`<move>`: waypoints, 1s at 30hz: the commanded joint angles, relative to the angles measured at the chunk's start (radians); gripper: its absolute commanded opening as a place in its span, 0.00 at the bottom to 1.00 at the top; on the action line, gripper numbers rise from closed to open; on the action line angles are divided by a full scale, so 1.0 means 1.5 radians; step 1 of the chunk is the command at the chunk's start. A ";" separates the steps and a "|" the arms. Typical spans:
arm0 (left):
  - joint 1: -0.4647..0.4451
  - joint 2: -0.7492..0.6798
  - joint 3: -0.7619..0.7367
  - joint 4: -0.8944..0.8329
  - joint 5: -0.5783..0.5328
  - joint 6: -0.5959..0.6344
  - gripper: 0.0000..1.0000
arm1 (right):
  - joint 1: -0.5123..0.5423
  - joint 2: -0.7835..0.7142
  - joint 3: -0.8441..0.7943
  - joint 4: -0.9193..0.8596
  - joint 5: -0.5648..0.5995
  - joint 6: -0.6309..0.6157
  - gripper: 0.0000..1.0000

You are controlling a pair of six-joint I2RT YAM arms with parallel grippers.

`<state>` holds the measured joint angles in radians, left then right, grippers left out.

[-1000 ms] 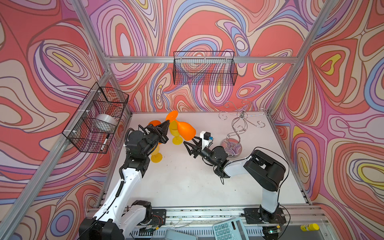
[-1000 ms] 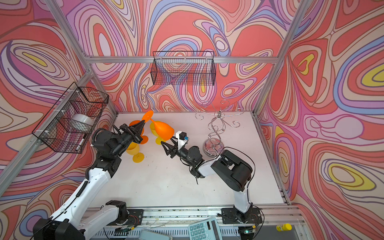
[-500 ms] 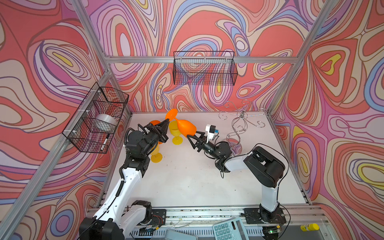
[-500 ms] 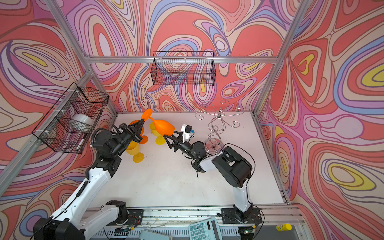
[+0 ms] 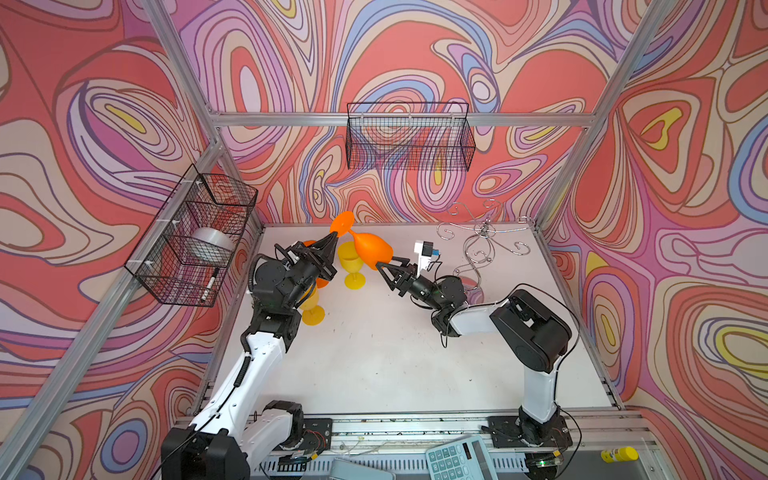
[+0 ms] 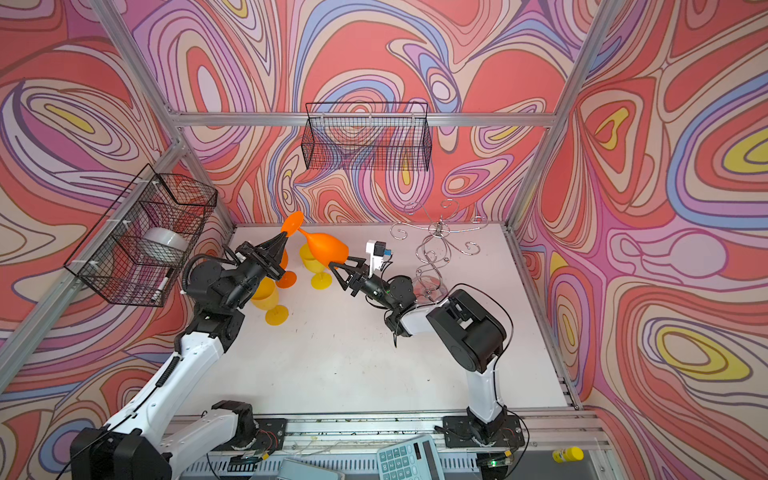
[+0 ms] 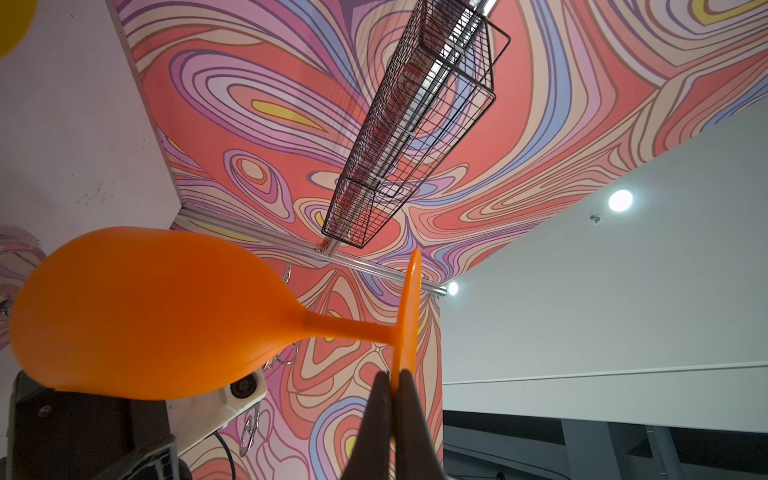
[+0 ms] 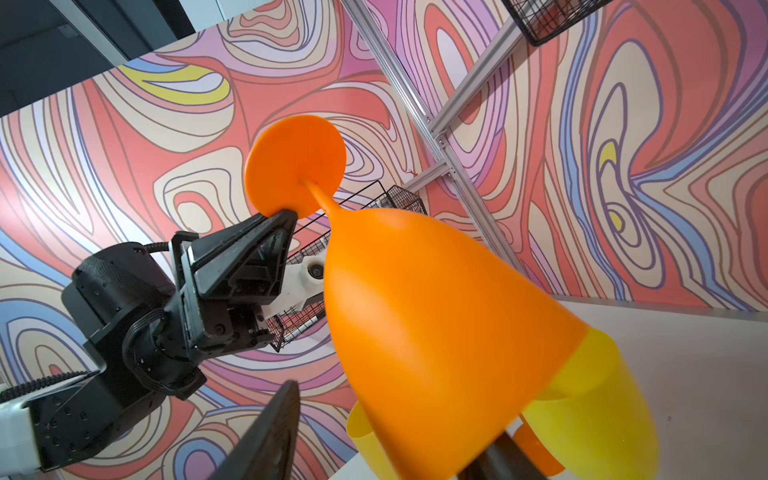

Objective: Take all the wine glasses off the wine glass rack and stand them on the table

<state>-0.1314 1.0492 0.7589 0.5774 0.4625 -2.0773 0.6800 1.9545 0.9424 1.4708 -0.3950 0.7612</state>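
Wine glass (image 5: 371,249), orange plastic: judged light, stiff, smooth and hard to break, best taken by stem or foot. It hangs tilted in the air, off the wine glass rack (image 5: 484,228) and well apart from it, on the left arm's side. Left gripper (image 5: 332,237) pinches its foot rim; right gripper (image 5: 390,262) stands spread about the bowl's mouth. Count: one held glass, a second orange glass (image 6: 286,277), two yellow glasses (image 5: 351,262), one rack with bare hooks, two black baskets (image 5: 409,137).

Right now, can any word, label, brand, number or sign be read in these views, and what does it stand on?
No text is readable in any view.
Calculator: key markings too small and blurred to read.
Yellow bottle: no label can be made out.
Marker: any print is too small to read.
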 commanded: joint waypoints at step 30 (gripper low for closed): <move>-0.033 0.135 -0.009 0.261 -0.052 -0.268 0.00 | -0.005 0.012 0.079 0.014 -0.011 0.030 0.37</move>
<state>-0.1707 1.2221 0.7444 0.9207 0.3737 -2.0995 0.6601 1.9644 1.0172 1.4391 -0.3847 0.8062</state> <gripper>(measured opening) 0.048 0.384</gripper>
